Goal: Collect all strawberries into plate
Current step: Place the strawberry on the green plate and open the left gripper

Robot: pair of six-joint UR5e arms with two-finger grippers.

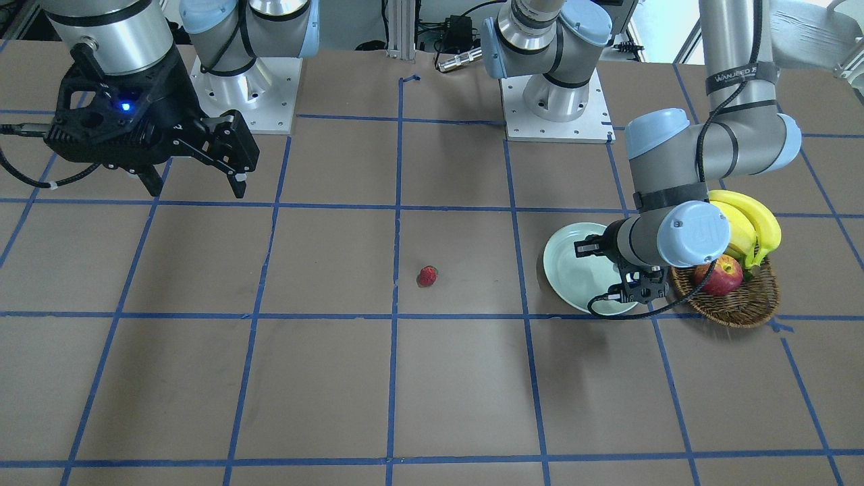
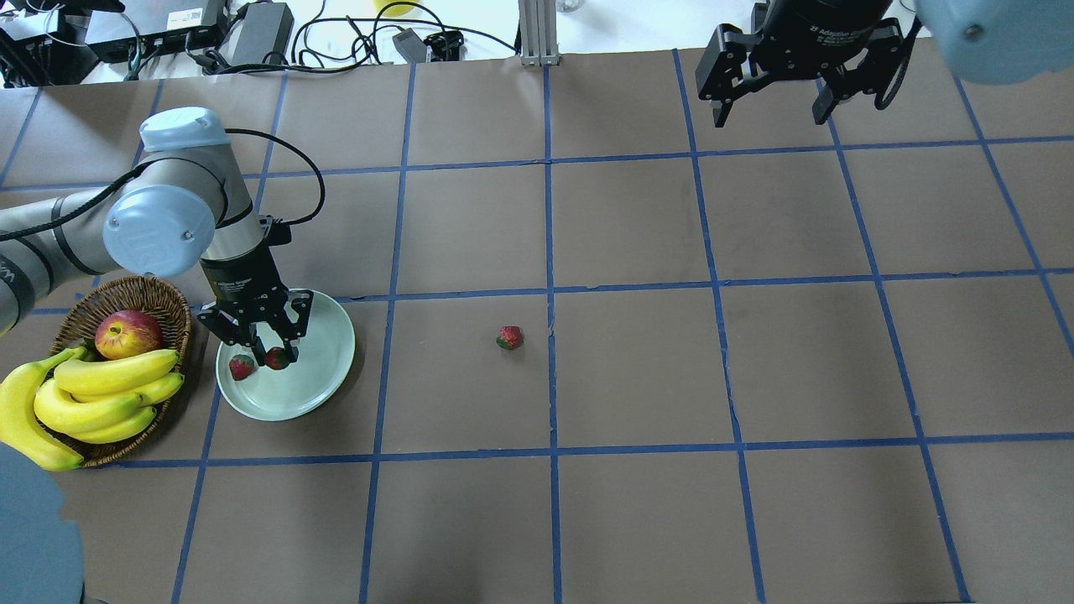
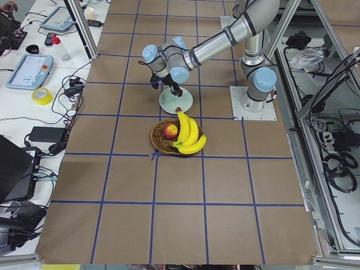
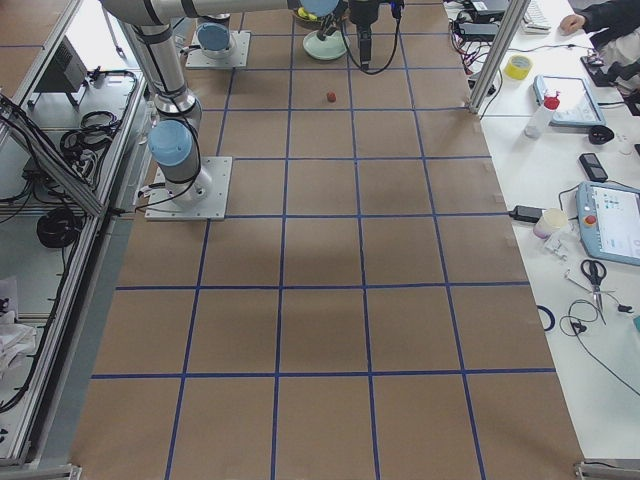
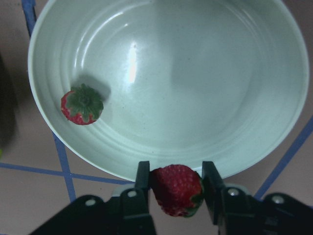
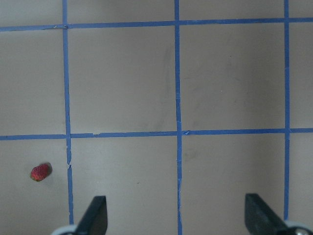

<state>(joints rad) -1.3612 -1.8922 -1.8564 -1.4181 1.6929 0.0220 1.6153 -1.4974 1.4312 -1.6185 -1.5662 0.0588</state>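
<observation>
The pale mint-green plate (image 2: 323, 352) sits left of the table's middle, also in the left wrist view (image 5: 195, 73). One strawberry (image 2: 242, 367) lies in it, seen too in the left wrist view (image 5: 81, 104). My left gripper (image 2: 273, 359) hangs over the plate, shut on a second strawberry (image 5: 177, 190) held between its fingers. A third strawberry (image 2: 509, 337) lies alone on the table's middle, also in the front view (image 1: 427, 275) and the right wrist view (image 6: 40, 172). My right gripper (image 2: 776, 105) is open and empty, high at the far right.
A brown wicker basket (image 2: 164, 295) with a red-yellow apple (image 2: 127, 333) and a bunch of bananas (image 2: 92, 398) stands right beside the plate's left side. Blue tape lines grid the brown table.
</observation>
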